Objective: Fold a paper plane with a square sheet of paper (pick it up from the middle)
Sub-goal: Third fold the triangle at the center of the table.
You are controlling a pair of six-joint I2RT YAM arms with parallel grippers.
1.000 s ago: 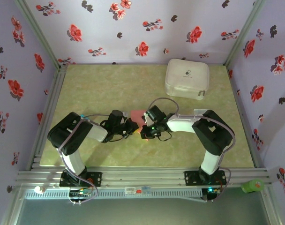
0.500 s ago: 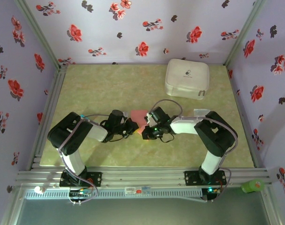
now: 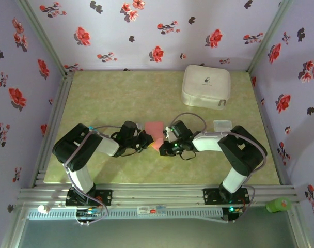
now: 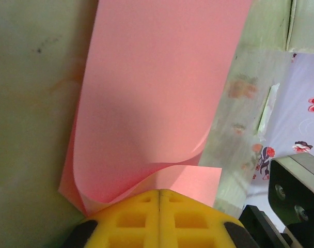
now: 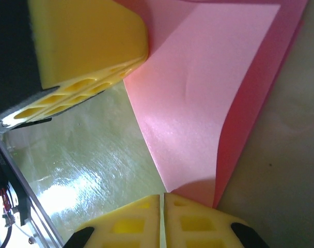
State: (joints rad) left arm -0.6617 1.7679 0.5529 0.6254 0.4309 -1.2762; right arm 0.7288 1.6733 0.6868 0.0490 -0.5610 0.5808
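Observation:
The square sheet of paper (image 3: 154,129) is salmon-red and lies folded over on itself at the middle of the table. In the left wrist view its upper layer (image 4: 157,77) curls down into my left gripper (image 4: 159,195), which is shut on its near edge. From above, the left gripper (image 3: 148,140) sits at the paper's left corner. My right gripper (image 3: 163,149) is low at the paper's near right corner. Its jaws (image 5: 162,197) stand together with a hairline gap, and the paper (image 5: 208,93) tip lies under the right finger (image 5: 208,222), not in the seam.
A white rounded-square case (image 3: 206,86) stands at the back right. A small clear plastic piece (image 3: 222,125) lies just behind the right arm. The left gripper's yellow fingers (image 5: 84,46) are close in front of the right gripper. Floral walls enclose the table (image 3: 105,98).
My right gripper has slid to the right and a little nearer, leaving more of the paper uncovered. The left arm has stayed where it was, still pinching the paper.

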